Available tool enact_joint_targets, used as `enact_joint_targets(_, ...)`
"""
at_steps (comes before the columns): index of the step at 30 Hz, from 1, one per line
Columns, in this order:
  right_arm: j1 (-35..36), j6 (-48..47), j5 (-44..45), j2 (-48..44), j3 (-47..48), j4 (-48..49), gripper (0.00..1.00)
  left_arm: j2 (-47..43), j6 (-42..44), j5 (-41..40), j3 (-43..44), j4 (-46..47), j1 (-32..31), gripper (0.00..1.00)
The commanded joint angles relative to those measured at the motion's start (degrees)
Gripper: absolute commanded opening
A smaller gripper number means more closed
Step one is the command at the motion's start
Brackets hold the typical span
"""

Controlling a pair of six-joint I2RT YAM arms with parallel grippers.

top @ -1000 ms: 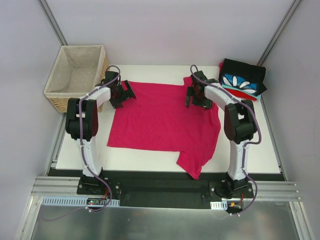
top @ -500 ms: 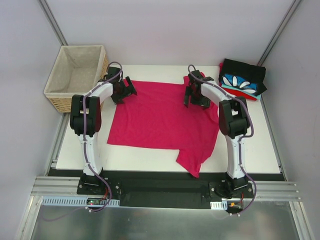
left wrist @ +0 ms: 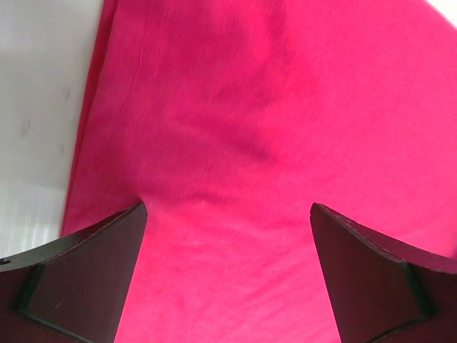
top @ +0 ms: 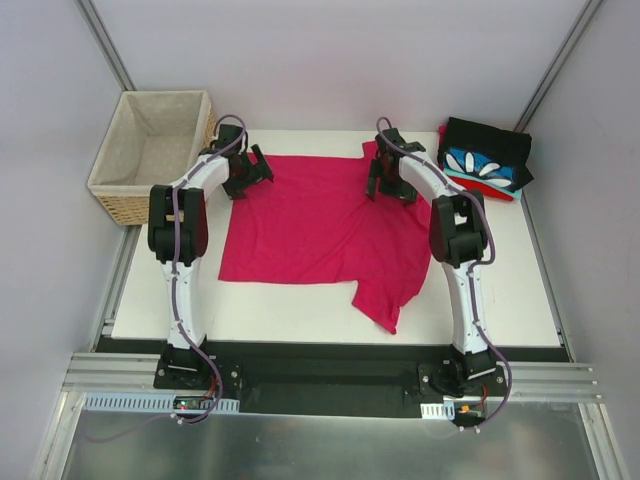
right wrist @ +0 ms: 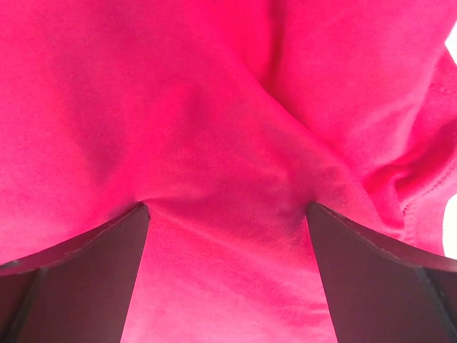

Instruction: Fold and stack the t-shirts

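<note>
The magenta-pink t-shirt (top: 320, 220) lies spread flat on the white table (top: 520, 290), with one sleeve hanging towards the front right. My left gripper (top: 247, 172) is open, its fingertips pressed down on the shirt's far left corner. My right gripper (top: 390, 182) is open and pressed on the far right part, beside a bunched sleeve. In the left wrist view (left wrist: 228, 207) and the right wrist view (right wrist: 227, 206) the jaws stand wide apart with pink cloth (left wrist: 250, 107) (right wrist: 178, 93) between them. The folded black, blue petal-print and red shirts (top: 487, 160) are stacked at the back right.
A wicker basket (top: 150, 150) with beige lining stands on the table's back left corner, next to my left arm. Bare white table shows along the front edge and down the right side. The folded stack is close to my right arm's elbow.
Both grippers have moved towards the far edge of the table, and the pink shirt has slid away from the front edge with them. The jaws have stayed open.
</note>
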Motion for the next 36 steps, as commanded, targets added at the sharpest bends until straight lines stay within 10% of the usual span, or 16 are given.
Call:
enact_joint_targets(1,-2.5,-0.04,1.45,3.15,4.8,-3.36,0.97,3.07,1.31,-1.09,7.5,-2.49,0.13,0.99)
enact_joint_targets(15,-2.42,-4.96,1.53,-12.1,-5.2,3.48,0.97,-2.53,2.88,2.51,11.49,-3.99,-0.39,0.99)
enact_joint_targets(36,17.18,0.66,11.8,-58.63,-55.31,7.63,0.97,-59.58,0.34,-3.2,-38.86,-5.4,-9.62,0.99)
